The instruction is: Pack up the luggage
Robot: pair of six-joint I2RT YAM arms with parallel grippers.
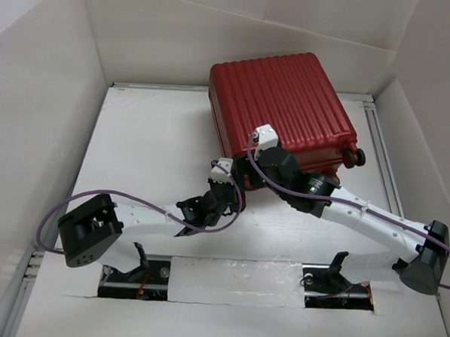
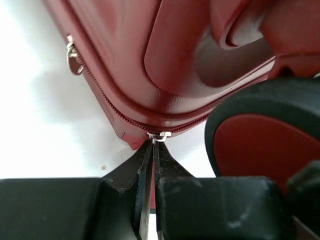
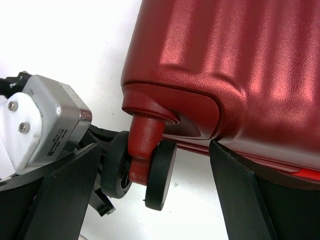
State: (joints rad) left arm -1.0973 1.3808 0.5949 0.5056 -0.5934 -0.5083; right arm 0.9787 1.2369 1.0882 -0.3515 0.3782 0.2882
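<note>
Ribbed red luggage [image 1: 285,104] is lying closed. Left fingers [image 2: 131,172] are pinching its zipper pull [image 2: 159,134]; right fingers [image 3: 235,190] are gaping wide.

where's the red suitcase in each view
top external: luggage upper centre, closed, beyond both wrists.
left wrist: its zippered edge fills the top; left gripper shut, tips at the zipper slider.
right wrist: its corner upper right, right gripper open around it.
shared landmark: corner wheel, right in the left wrist view, lower centre in the right wrist view; not made out from above.
</note>
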